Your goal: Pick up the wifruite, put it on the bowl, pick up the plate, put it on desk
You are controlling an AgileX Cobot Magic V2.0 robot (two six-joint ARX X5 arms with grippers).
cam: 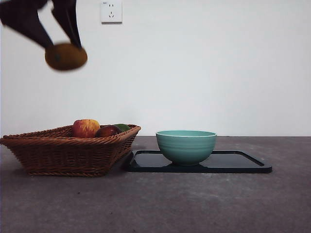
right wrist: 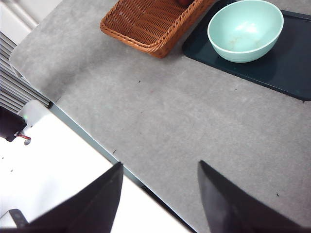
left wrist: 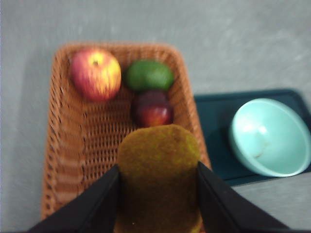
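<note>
Left gripper [left wrist: 158, 194] grasps wifruite [left wrist: 158, 170] high above basket [cam: 63, 150]; bowl [cam: 186, 145] empty (plate step untouched); right gripper [right wrist: 158, 194] idle, released.

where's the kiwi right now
The kiwi is held in the left gripper, high above the basket, left of the bowl.

Lab-like test setup, bare white wall [cam: 218, 73], wall socket [cam: 111, 11], grey desk [cam: 194, 204]
</note>
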